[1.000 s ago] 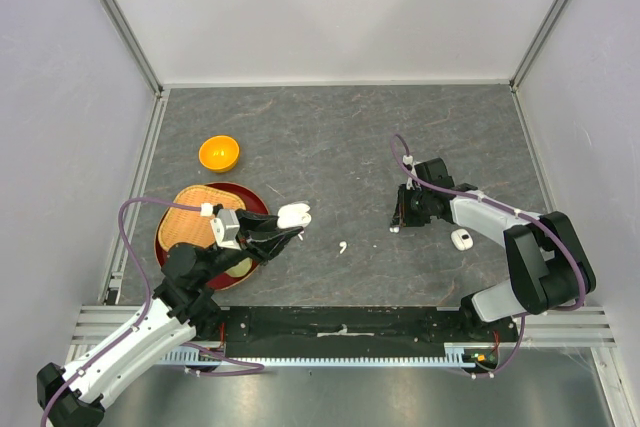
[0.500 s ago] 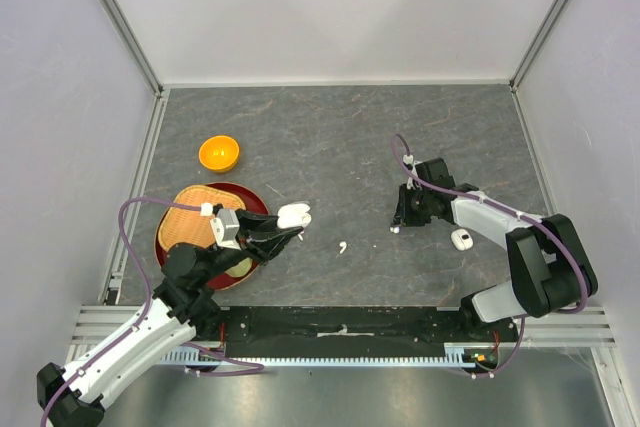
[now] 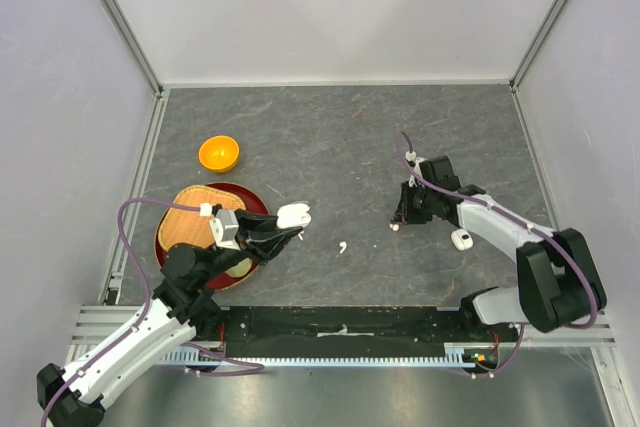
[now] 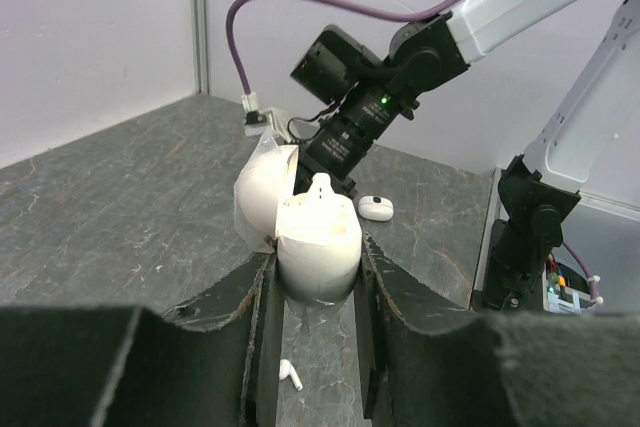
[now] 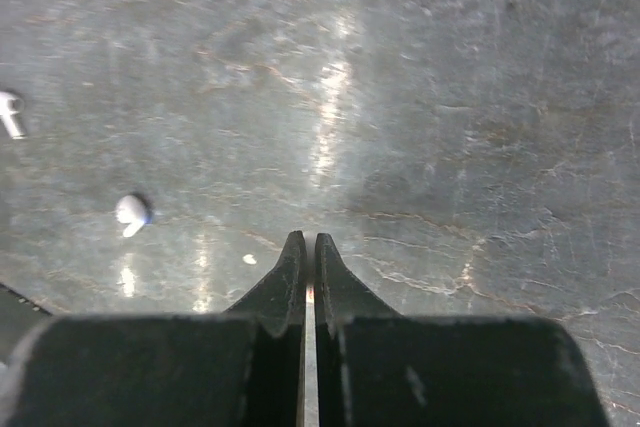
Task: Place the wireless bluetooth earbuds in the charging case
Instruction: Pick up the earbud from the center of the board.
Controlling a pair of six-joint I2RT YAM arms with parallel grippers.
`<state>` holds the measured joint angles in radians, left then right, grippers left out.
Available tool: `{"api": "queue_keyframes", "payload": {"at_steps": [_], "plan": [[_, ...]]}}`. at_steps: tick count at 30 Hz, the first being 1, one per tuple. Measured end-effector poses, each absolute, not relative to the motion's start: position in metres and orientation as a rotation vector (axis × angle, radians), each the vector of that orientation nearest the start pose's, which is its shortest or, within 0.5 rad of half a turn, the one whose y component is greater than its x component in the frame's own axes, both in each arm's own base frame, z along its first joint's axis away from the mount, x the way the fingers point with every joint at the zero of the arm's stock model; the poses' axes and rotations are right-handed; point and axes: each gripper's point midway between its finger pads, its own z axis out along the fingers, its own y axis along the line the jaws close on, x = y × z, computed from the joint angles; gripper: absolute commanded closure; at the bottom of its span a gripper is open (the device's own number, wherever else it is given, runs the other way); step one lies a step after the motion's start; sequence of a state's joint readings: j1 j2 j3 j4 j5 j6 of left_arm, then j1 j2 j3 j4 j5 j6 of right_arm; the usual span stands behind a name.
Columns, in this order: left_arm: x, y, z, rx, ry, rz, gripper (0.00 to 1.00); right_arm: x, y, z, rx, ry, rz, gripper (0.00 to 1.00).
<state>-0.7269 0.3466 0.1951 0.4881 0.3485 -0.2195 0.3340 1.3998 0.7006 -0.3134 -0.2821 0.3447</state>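
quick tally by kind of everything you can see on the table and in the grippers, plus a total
earbuds: 3 (seated earbud, loose earbuds)
charging cases: 2 (open charging case, closed charging case)
orange bowl: 1
red tray: 1
tan woven piece: 1
pale green item: 1
total: 9

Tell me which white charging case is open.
The charging case in the left gripper: its lid stands flipped back. The other case, on the table beside the right arm, is shut.

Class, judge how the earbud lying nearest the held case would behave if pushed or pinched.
The earbud looks tiny and glossy, so probably light and slippery. Its rounded head may let it spin or skid when pushed.
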Motion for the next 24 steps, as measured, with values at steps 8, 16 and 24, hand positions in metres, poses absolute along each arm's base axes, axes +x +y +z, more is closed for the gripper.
{"api": "queue_keyframes", "payload": {"at_steps": [8, 16, 24], "plan": [[0.148, -0.224, 0.264, 0.632, 1.166, -1.027, 0.98, 0.261, 0.182, 0.119, -0.208, 2.356, 0.843, 1.00], [0.153, -0.229, 0.255, 0.644, 1.206, -1.031, 0.98, 0.248, 0.215, 0.215, -0.373, 2.027, 1.137, 1.00], [0.152, -0.239, 0.247, 0.678, 1.236, -1.074, 0.98, 0.206, 0.246, 0.310, -0.636, 1.674, 1.353, 1.00]]}}
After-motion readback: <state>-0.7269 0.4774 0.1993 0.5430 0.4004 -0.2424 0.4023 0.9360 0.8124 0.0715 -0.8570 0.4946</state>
